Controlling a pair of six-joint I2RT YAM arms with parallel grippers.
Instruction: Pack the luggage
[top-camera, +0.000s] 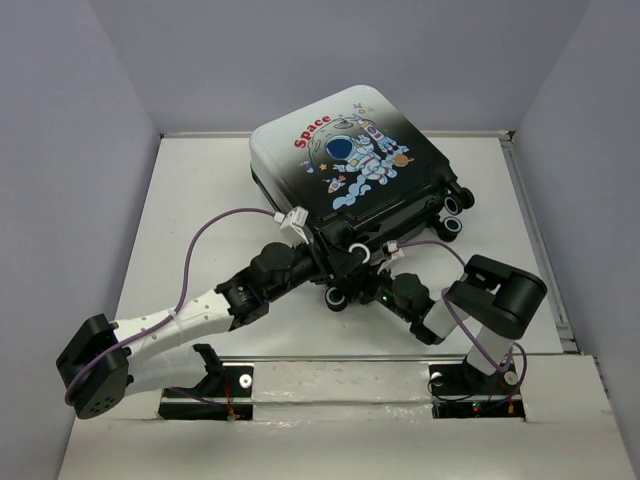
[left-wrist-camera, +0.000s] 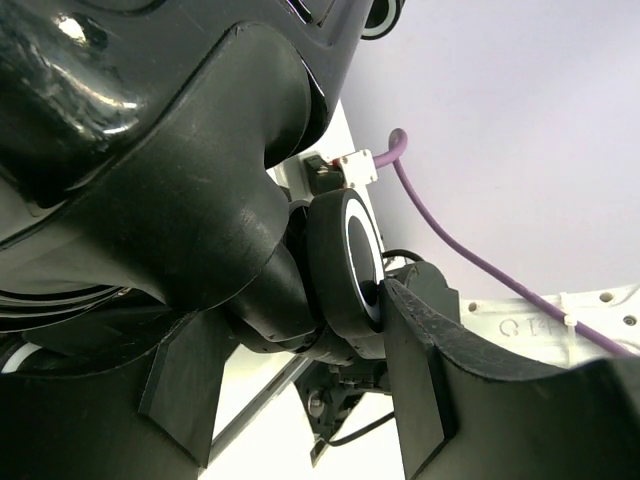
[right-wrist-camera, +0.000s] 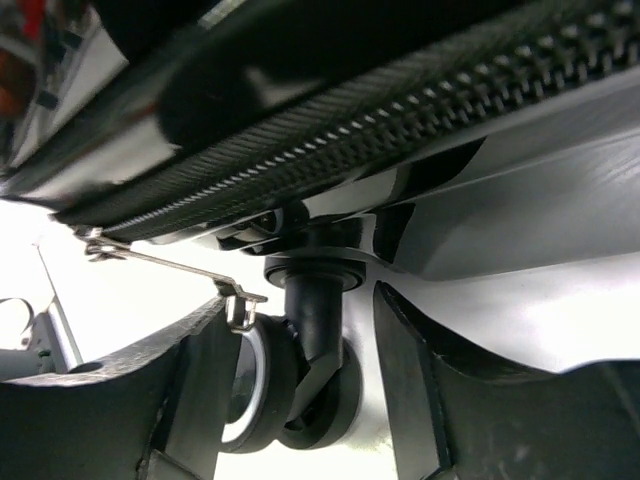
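Note:
The luggage (top-camera: 350, 165) lies closed on the table with its astronaut and red "Space" print facing up and its wheels toward the arms. My left gripper (top-camera: 335, 262) has its jaws on either side of a black-and-white caster wheel (left-wrist-camera: 350, 275) at the near left corner; one fingertip (left-wrist-camera: 415, 330) presses on the wheel's face. My right gripper (top-camera: 378, 283) straddles another caster wheel (right-wrist-camera: 300, 385) under the zipper seam (right-wrist-camera: 400, 120), with a small gap on its right side. A metal zipper pull (right-wrist-camera: 240, 312) hangs by that wheel.
Two more wheels (top-camera: 456, 212) stick out at the luggage's right side. The white table (top-camera: 190, 220) has a raised rim (top-camera: 540, 240) on the right and grey walls around it. A purple cable (top-camera: 215, 230) loops above my left arm.

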